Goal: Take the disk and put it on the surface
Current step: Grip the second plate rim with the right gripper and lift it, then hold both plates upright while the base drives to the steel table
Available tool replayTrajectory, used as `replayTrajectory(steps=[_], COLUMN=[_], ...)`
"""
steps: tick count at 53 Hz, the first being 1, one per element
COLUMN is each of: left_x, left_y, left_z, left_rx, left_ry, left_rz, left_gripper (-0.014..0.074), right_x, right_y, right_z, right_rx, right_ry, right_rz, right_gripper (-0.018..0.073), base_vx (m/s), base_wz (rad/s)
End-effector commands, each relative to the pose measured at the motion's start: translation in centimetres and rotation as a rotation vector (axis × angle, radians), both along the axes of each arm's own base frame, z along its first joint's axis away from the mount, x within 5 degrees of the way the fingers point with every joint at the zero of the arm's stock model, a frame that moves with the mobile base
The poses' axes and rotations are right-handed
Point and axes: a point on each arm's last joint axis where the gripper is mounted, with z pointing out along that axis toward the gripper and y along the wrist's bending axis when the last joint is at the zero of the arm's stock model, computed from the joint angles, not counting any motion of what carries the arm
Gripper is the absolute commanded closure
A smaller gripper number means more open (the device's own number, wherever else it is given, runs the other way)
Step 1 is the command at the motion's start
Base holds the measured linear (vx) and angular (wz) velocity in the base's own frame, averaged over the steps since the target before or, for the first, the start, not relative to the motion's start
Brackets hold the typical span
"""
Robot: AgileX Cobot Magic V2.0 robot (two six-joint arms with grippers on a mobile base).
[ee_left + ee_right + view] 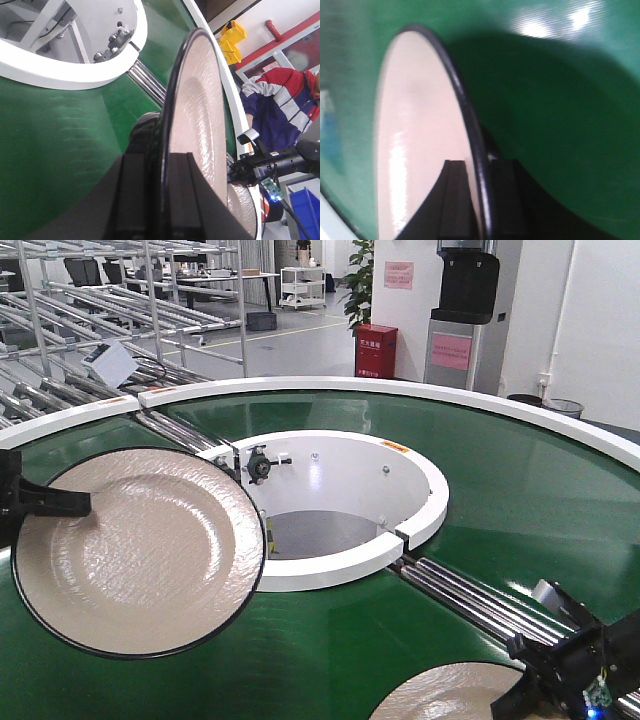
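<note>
A cream disk with a black rim (140, 550) is held tilted above the dark green belt at the left. My left gripper (86, 503) is shut on its left rim. In the left wrist view the disk (200, 115) stands edge-on, its rim pinched in the left gripper (159, 156). A second cream disk (450, 695) shows at the bottom edge, with my right gripper (512, 698) at its right rim. In the right wrist view the right gripper (479, 162) is shut on this disk (420, 125). The surface is in view.
The green conveyor belt (530, 490) curves around a white ring (425, 490) with an open well. Steel rollers (460, 595) cross the belt towards the right arm. Metal racks (90, 330) stand behind. A person in a red and blue jacket (285, 105) stands beyond the belt's rim.
</note>
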Motion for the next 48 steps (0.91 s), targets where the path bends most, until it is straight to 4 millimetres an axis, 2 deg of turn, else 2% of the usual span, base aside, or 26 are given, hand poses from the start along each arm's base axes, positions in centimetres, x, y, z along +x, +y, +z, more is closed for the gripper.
replayTrajectory(steps=[1, 14, 26, 37, 42, 48], left_x=[-1.1, -1.2, -2.0, -4.5, -5.9, -7.1], left_y=[-0.7, -0.7, -1.0, -1.7, -2.1, -2.5], left_z=[3.9, 3.5, 3.2, 1.6, 1.4, 2.4], left_rx=[-0.130, -0.100, -0.093, -0.088, -0.088, -0.072], left_ry=[-0.106, -0.067, -0.045, -0.018, -0.034, -0.069], left_rz=[0.004, -0.001, -0.033, 0.017, 0.025, 0.041], left_gripper=[0.0605, 0.0605, 0.0605, 0.0605, 0.0605, 0.0605], right_x=[0.1, -0.9, -4.0, -5.9, -6.3, -6.4], right_y=[1.1, 1.7, 2.1, 2.4, 2.5, 2.5], right_z=[4.5, 11.4, 17.8, 20.0, 20.5, 20.6], right_rx=[0.133, 0.250, 0.276, 0.261, 0.263, 0.264], right_ry=[-0.127, -0.355, -0.551, -0.621, -0.631, -0.634], right_rz=[-0.049, -0.183, -0.243, -0.239, -0.240, -0.239], right_gripper=[0.0571, 0.0568, 0.0568, 0.0568, 0.0568, 0.0568], base_vx=[0.00, 0.00, 0.00, 0.00, 0.00, 0.00], base_wz=[0.00, 0.00, 0.00, 0.00, 0.00, 0.00])
